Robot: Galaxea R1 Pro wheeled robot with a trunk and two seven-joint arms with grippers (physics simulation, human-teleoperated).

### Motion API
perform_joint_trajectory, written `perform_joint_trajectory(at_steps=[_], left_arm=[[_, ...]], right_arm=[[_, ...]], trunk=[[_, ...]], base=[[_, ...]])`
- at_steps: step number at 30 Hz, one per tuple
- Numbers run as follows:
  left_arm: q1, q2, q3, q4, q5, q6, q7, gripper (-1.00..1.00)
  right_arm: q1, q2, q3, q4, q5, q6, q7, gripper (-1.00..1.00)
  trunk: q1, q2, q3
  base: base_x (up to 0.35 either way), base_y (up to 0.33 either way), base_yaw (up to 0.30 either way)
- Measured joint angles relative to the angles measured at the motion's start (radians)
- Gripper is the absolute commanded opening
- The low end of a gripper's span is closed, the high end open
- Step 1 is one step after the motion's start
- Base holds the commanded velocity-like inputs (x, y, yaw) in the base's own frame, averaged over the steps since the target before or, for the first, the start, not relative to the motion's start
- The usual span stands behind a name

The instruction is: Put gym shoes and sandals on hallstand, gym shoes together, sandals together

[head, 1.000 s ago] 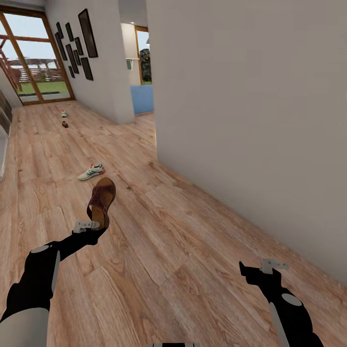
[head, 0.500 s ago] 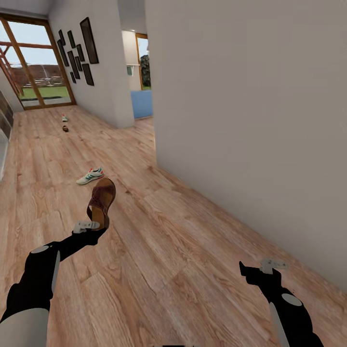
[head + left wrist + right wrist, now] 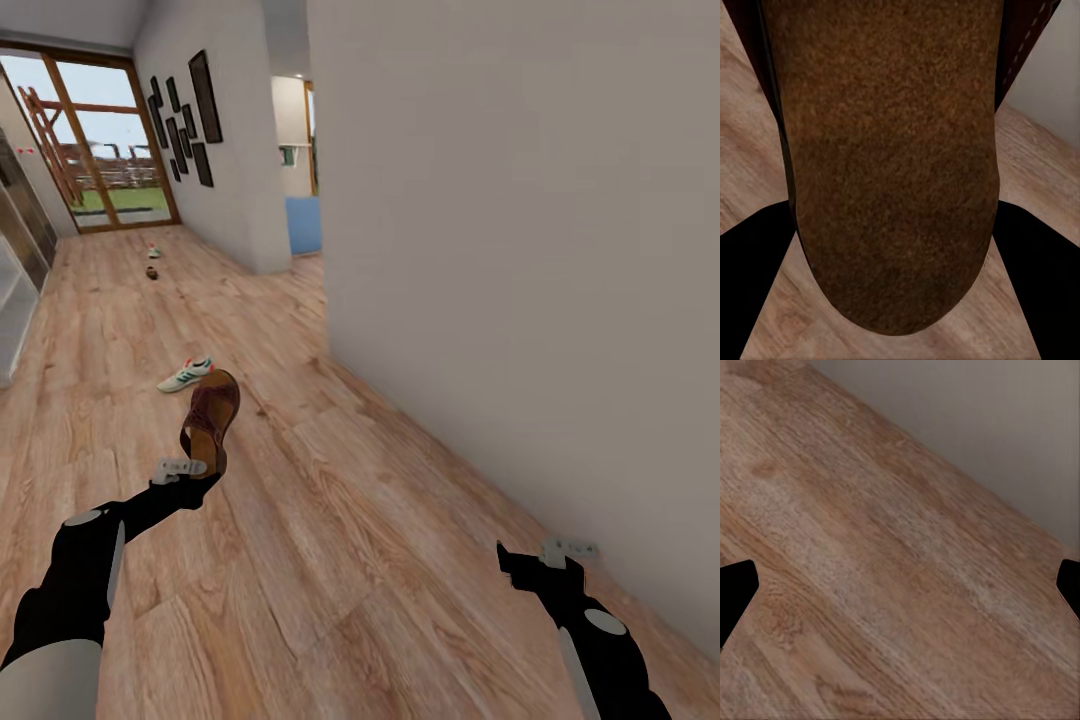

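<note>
Left gripper (image 3: 197,467) is clamped on one sandal (image 3: 210,415) by its heel, toe pointing up and away, clear of the corridor floor (image 3: 330,520). Right gripper (image 3: 560,550) is spread, empty. Gym shoe (image 3: 187,374) lies just beyond the held sandal; another pair far down the hall. Advice: keep the wrist level in transit, turn slowly. No readable writing or brand.

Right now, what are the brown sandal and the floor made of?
The sandal held in the left tool looks like dark brown leather with a punched-hole band; its insole looks grainy and matte, maybe suede or rubber. The floor looks like light brown wood planks, with grain lines and seams.
</note>
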Motion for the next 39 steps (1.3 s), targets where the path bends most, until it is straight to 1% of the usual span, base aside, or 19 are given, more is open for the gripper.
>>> perform_joint_trajectory(at_steps=[8, 9, 11, 12, 13, 15, 18, 27, 39], left_arm=[[0.0, 0.0, 0.005, 0.0, 0.001, 0.0, 0.0, -1.0], [0.0, 0.0, 0.014, 0.0, 0.001, 0.0, 0.0, -1.0], [0.0, -0.001, 0.05, 0.0, 0.001, -0.001, 0.0, -1.0], [0.0, -0.001, 0.057, 0.0, 0.002, 0.0, -0.001, -1.0], [0.0, 0.0, 0.073, 0.0, 0.001, -0.001, -0.001, -1.0], [0.0, -0.001, 0.082, 0.0, 0.002, 0.0, 0.0, -1.0], [0.0, -0.001, 0.088, 0.0, 0.002, 0.001, -0.001, -1.0], [0.0, -0.001, 0.089, -0.001, 0.002, 0.001, -0.002, -1.0], [0.0, -0.001, 0.089, 0.0, 0.001, 0.001, -0.001, -1.0]], right_arm=[[0.0, 0.0, 0.0, 0.0, 0.0, 0.0, 0.0, 1.0], [0.0, 0.0, 0.0, 0.0, 0.0, 0.0, 0.0, 1.0], [0.0, 0.0, 0.0, 0.0, 0.0, 0.0, 0.0, 1.0], [0.0, 0.0, 0.0, 0.0, 0.0, 0.0, 0.0, 1.0], [0.0, 0.0, 0.0, 0.0, 0.0, 0.0, 0.0, 1.0], [0.0, 0.0, 0.0, 0.0, 0.0, 0.0, 0.0, 1.0], [0.0, 0.0, -0.001, 0.001, 0.0, 0.0, 0.0, 1.0], [0.0, 0.0, 0.0, 0.001, 0.0, 0.0, 0.0, 1.0], [0.0, 0.0, 0.0, 0.001, 0.0, -0.001, 0.0, 1.0]], trunk=[[0.0, 0.0, 0.009], [0.0, 0.0, 0.01], [0.0, 0.0, 0.012], [0.0, 0.0, 0.013], [0.0, 0.0, 0.014], [0.0, 0.0, 0.017], [0.0, 0.0, 0.02], [0.0, 0.0, 0.03], [0.0, 0.0, 0.043]], base=[[0.273, -0.272, 0.232], [0.282, -0.269, 0.233], [0.29, -0.254, 0.233], [0.298, -0.237, 0.233], [0.302, -0.229, 0.233], [0.313, -0.211, 0.233], [0.338, -0.102, 0.233], [0.347, -0.006, 0.233], [0.302, 0.159, 0.233]])
